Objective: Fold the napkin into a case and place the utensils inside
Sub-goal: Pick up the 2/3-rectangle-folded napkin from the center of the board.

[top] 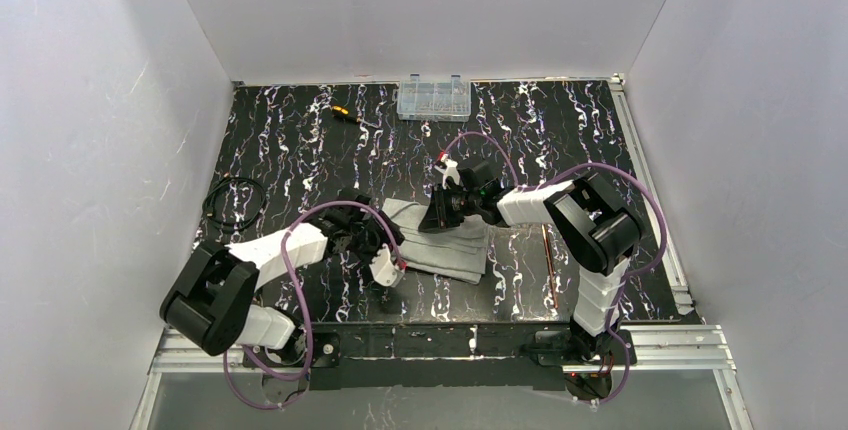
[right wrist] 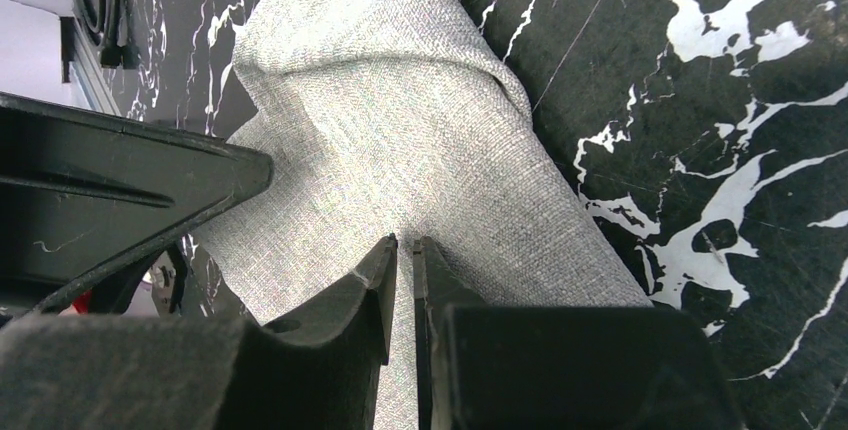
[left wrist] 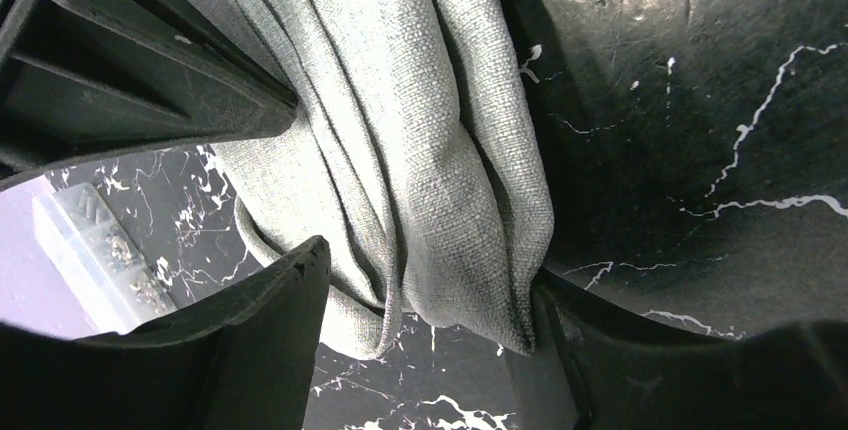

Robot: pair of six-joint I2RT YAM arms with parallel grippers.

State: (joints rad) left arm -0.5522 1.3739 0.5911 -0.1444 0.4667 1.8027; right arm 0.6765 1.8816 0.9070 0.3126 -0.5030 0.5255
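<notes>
We pinch a thin layer of the napkin [right wrist: 400, 130], spread just ahead of the fingertips, in the right gripper [right wrist: 404, 255], and have its bunched folds between the open jaws of the left gripper [left wrist: 432, 275], presumably to control both ends for folding.

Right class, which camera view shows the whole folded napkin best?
The top external view: the napkin shows almost whole, its outline clear. The left wrist view shows only bunched folds between the left fingers; the right wrist view, one flat stretch pinched by the right fingers.
</notes>
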